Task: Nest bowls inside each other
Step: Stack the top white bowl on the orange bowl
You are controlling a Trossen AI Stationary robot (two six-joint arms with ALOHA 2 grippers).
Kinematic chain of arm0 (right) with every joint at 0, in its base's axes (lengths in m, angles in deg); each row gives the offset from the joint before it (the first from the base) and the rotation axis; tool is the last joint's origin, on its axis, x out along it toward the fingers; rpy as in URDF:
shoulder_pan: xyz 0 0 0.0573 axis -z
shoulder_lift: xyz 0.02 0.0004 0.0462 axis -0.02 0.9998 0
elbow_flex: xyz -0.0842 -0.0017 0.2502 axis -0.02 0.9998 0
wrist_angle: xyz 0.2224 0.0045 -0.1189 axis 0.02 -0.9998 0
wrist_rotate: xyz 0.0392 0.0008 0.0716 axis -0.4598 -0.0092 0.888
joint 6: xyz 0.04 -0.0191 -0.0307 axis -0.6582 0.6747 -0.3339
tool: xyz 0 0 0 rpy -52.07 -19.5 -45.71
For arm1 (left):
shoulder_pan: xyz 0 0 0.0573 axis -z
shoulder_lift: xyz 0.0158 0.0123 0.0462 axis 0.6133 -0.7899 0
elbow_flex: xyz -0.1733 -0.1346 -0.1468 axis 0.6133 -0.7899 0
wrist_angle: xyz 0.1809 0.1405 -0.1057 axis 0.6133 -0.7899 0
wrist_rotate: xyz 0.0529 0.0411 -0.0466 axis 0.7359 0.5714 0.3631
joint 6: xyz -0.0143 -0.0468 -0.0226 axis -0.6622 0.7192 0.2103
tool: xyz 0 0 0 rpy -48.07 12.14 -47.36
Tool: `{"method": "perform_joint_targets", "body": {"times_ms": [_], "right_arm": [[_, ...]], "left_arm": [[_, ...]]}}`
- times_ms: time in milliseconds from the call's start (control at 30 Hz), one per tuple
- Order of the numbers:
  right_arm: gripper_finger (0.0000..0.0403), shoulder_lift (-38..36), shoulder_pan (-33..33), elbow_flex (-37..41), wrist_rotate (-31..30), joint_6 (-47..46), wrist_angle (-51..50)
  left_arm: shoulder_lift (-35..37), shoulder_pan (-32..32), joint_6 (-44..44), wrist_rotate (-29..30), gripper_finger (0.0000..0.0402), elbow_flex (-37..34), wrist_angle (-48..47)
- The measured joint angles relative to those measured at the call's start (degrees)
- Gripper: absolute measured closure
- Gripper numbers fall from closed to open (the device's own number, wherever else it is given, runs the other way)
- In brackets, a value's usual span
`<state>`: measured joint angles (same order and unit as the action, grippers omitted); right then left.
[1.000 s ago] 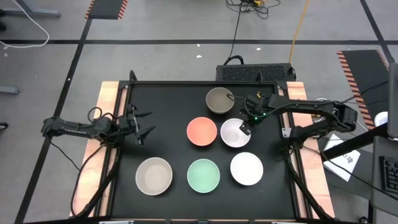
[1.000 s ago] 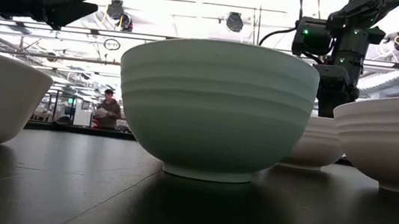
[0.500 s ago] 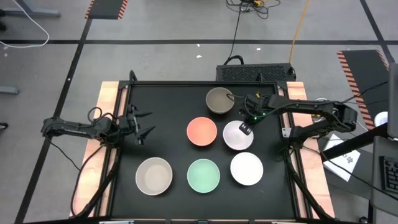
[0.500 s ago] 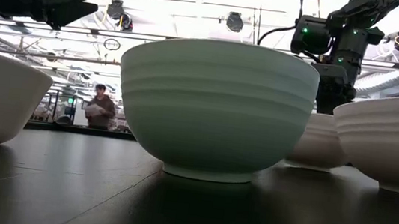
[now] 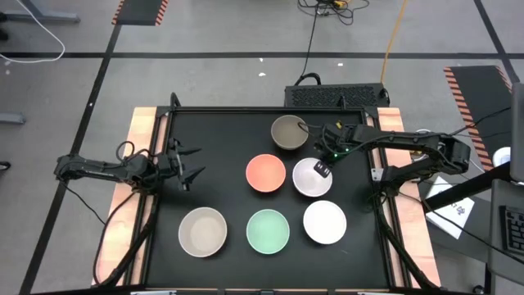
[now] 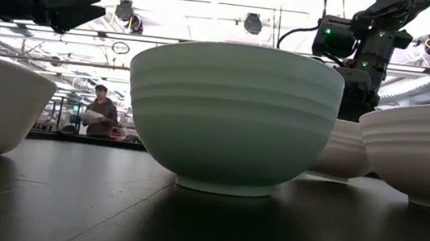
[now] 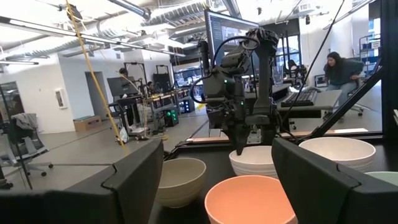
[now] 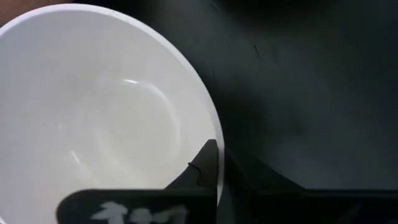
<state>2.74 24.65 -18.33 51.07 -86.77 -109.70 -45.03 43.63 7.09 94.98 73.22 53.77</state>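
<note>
Six bowls stand on their bases on the black table: dark grey-brown (image 5: 288, 132) at the far side, salmon (image 5: 265, 174) and white (image 5: 309, 179) in the middle row, beige (image 5: 202, 231), mint (image 5: 268, 231) and a second white bowl (image 5: 324, 222) in the near row. My right gripper (image 5: 322, 170) is shut on the middle white bowl (image 8: 99, 112). My left gripper (image 5: 192, 163) hovers open at the table's left edge, above the surface, holding nothing. My right gripper pinches the rim (image 8: 217, 163) of the middle white bowl on its far-right side, one finger inside the bowl (image 8: 200, 167) and one outside (image 8: 252, 174). The fingers come from above, slanting down from the table's right. The bowl rests upright on the table.
The salmon bowl stands close on the left of the held bowl, the dark grey-brown bowl just beyond it. The table has a raised frame (image 5: 246, 109) around it. A person (image 6: 99, 112) walks in the room far behind the table.
My right gripper has shut on the white bowl's rim while staying in place. The bowl stays on the table. In the room behind, the person has walked a little to the left.
</note>
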Motion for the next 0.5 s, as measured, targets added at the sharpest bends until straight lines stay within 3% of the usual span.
{"method": "perform_joint_targets", "body": {"times_ms": [333,500], "right_arm": [[0.0402,-2.09,0.0,0.0,0.44,5.8,7.29],[0.0402,-6.67,-0.39,2.17,4.68,7.02,13.87]], "left_arm": [[0.0,0.0,-0.31,0.02,0.0102,0.0,0.09],[0.0,0.02,-0.26,0.06,0.0099,0.0,0.11]]}}
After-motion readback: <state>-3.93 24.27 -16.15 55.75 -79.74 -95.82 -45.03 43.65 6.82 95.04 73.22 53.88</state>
